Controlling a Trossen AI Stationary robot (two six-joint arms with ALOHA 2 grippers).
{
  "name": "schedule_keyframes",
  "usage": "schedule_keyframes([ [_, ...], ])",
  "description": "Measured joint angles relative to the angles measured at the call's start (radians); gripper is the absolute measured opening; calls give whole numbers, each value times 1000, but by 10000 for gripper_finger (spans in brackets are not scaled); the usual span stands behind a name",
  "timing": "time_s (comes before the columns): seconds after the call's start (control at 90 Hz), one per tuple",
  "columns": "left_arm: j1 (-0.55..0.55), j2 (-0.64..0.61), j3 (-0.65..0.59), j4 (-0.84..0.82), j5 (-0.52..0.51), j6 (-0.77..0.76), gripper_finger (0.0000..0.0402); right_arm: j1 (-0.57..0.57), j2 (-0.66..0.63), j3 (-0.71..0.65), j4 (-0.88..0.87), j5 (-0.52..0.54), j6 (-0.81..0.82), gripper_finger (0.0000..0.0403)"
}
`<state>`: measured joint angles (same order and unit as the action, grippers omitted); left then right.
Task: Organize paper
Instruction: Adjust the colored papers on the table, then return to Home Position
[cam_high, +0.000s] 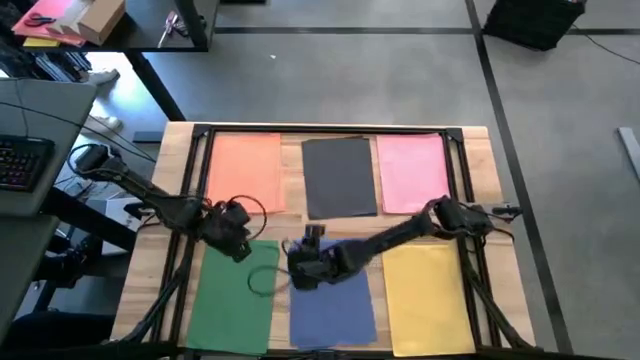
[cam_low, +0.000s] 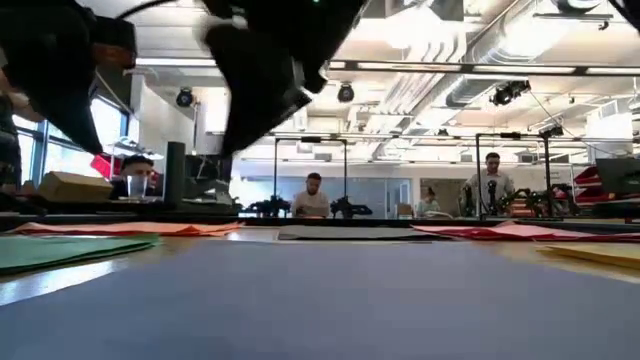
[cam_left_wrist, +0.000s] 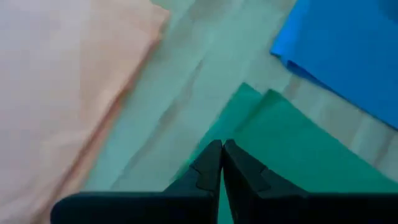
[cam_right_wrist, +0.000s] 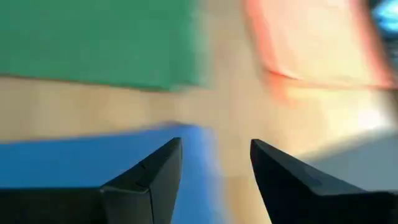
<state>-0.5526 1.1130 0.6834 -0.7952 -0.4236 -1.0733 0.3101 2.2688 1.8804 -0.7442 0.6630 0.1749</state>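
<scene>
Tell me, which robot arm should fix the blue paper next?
Probably the right arm. The right gripper hangs open over the top edge of the blue paper. The left gripper is shut and sits over the corner of the green paper, so green is nearer to it.

Tabletop (cam_high: 290, 190): light wood, visible grain and plank seams, low sheen. Frame (cam_high: 320, 129) around the table: dark bars, matt, apparently metal.

Paper: 6 stacks of thin matt sheets, smooth, no gloss: orange stack (cam_high: 245, 172), dark grey stack (cam_high: 338, 176), pink stack (cam_high: 412, 172), green stack (cam_high: 232, 300), blue stack (cam_high: 335, 305), yellow stack (cam_high: 428, 298). Sheet edges are slightly uneven in the green and orange stacks.

Left gripper (cam_left_wrist: 222, 155) and right gripper (cam_right_wrist: 216, 163): black fingers (cam_right_wrist: 149, 180), matt, smooth, plastic-looking.
</scene>
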Motion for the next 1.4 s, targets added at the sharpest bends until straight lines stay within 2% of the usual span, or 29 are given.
schedule_keyframes([
  [0.056, -53, 32, 0, 25, -31, -39, 0, -50, 0, 6, -105, 49, 21, 176],
  [0.122, -114, 82, 0, 50, -64, -98, 0, -122, 0, -17, -186, 60, 100, 176],
  [0.233, -197, 173, 0, 59, -92, -183, 0, -228, 4, -96, -214, -14, 263, 176],
  [0.311, -231, 238, 0, 59, -93, -242, 0, -270, 3, -142, -161, -59, 302, 176],
  [0.511, -239, 395, 0, 119, -100, -311, 0, -318, 0, -227, 61, -164, 290, 176],
  [0.7, -224, 477, 3, 93, -106, -339, 0, -345, 0, -227, 101, -190, 288, 176],
  [0.833, -220, 484, 4, 36, -110, -363, 0, -353, 0, -211, 95, -211, 289, 176],
  [0.944, -220, 466, 0, -29, -86, -365, 0, -336, -16, -167, 50, -180, 272, 176],
  [1.078, -226, 425, 0, -61, -68, -362, 0, -325, -143, -144, -31, -162, 229, 176],
  [1.178, -246, 394, 0, -39, -104, -345, 0, -330, -268, -206, -58, -170, 186, 176],
  [1.278, -265, 354, 0, -14, -178, -338, 0, -328, -423, -347, -7, -177, 173, 176],
  [1.4, -312, 259, 0, 11, -286, -298, 0, -318, -655, -620, 167, -243, 186, 176],
])
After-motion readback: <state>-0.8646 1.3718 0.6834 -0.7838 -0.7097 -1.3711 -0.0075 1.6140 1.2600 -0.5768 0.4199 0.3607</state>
